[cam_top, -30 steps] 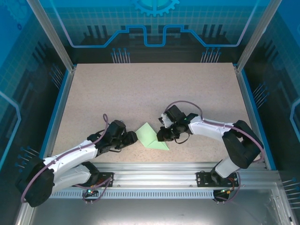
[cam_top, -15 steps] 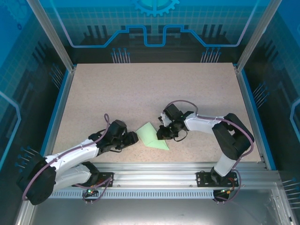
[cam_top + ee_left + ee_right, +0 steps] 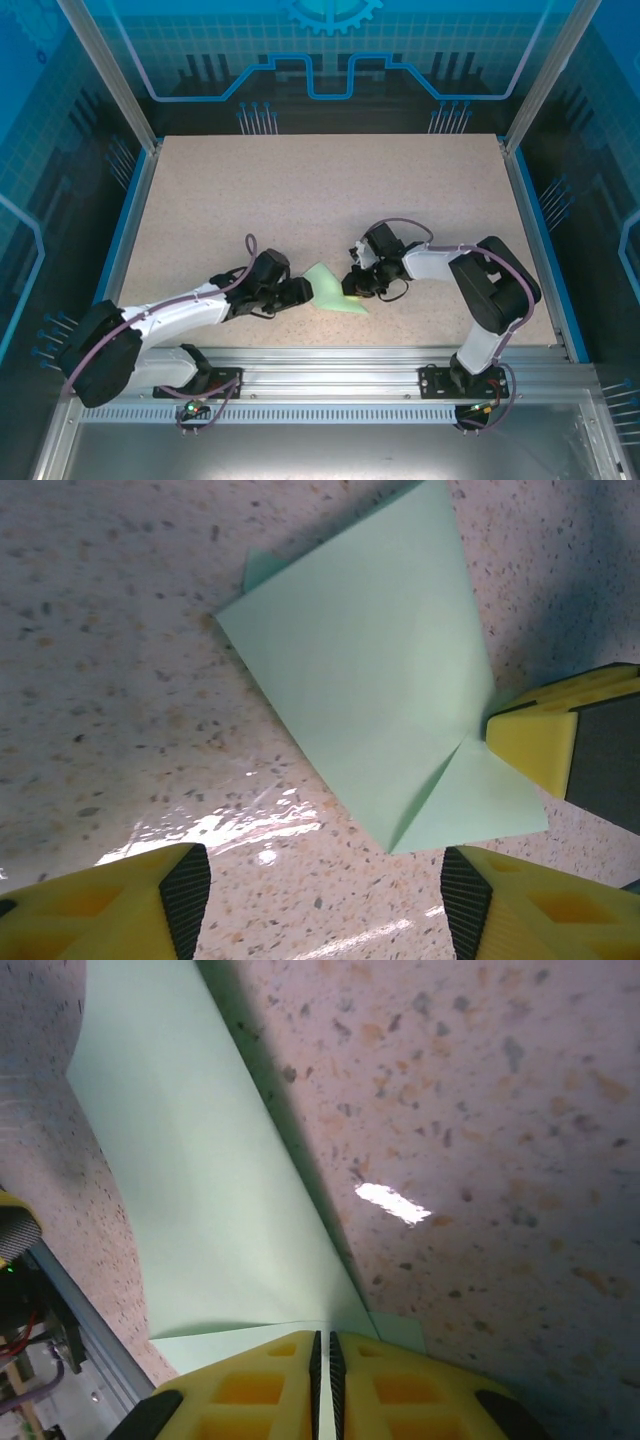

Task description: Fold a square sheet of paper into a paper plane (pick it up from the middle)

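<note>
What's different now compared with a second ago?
The left gripper slid right, jaws open, up to the green paper's left edge. The right arm's elbow drew in, and the paper shifted slightly right. The right gripper stayed pinched shut on the paper's right edge, and lowered the paper to the table.

We see the sheet of paper (image 3: 332, 292), pale mint green, folded into a creased, roughly triangular shape with a short diagonal crease at one corner. It lies on the surface (image 3: 300, 190), close to its near edge, about midway across.
</note>
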Robot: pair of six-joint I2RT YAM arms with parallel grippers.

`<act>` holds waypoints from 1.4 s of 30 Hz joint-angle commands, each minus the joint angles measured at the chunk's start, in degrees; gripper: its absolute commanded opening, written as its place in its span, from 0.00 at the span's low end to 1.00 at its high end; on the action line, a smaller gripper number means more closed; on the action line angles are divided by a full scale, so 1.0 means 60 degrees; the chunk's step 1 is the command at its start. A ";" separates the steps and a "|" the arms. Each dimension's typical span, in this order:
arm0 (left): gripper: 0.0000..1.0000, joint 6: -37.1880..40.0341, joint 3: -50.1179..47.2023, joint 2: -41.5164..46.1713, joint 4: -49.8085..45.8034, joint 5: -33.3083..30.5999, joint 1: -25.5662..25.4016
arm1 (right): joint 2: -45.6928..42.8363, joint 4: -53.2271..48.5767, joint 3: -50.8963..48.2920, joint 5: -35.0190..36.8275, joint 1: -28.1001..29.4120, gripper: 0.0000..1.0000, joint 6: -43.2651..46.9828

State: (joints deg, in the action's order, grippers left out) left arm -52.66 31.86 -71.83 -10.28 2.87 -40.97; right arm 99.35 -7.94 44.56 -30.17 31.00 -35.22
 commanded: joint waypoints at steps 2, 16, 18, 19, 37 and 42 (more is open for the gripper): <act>0.69 -0.0502 0.0259 -0.0436 0.0520 0.0094 -0.0363 | 0.0082 0.0586 -0.0471 -0.0322 -0.0446 0.15 -0.0322; 0.67 -0.2725 -0.0089 -0.1165 0.2379 -0.0208 -0.0946 | 0.0048 0.1262 -0.0899 -0.0537 -0.0624 0.15 -0.0679; 0.66 -0.2934 -0.0042 -0.1371 0.2450 -0.0266 -0.1033 | 0.0090 0.1280 -0.0907 -0.0516 -0.0626 0.15 -0.0676; 0.66 -0.3016 -0.0029 -0.1453 0.2463 -0.0281 -0.1059 | 0.0099 0.1301 -0.0929 -0.0522 -0.0637 0.15 -0.0691; 0.47 -0.3246 0.0443 -0.2433 0.3340 -0.0424 -0.1323 | 0.0257 0.1749 -0.1197 -0.0572 -0.0700 0.16 -0.0855; 0.37 -0.3068 0.0641 -0.2495 0.3005 -0.0657 -0.1303 | 0.0225 0.1826 -0.1226 -0.0570 -0.0700 0.16 -0.0952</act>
State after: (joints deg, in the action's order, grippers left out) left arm -72.73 34.06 -86.43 8.21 0.67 -48.56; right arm 99.22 3.07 38.83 -36.84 27.38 -40.58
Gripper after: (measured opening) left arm 0.378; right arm 0.158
